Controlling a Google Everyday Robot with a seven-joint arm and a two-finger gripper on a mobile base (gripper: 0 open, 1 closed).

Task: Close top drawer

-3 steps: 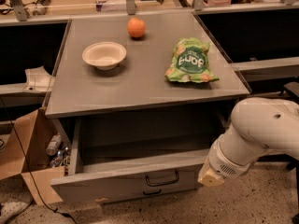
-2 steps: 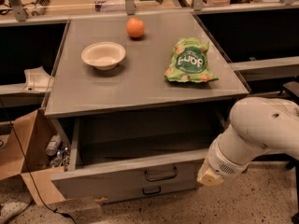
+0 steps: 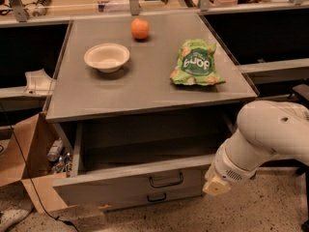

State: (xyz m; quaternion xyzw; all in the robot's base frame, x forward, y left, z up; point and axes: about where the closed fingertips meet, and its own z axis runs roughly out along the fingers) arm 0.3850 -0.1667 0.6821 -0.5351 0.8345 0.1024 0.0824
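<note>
Grey wood-grain, the top drawer (image 3: pixel 120 183) stands pulled out toward the near side beneath the tabletop (image 3: pixel 145 88). Its long axis runs left to right, and its dark loop handle (image 3: pixel 166 180) faces near. The gripper (image 3: pixel 216 185) sits at its right front corner; whether it is open or closed I cannot tell. The white arm (image 3: pixel 270 134) hides the drawer's right end.
</note>
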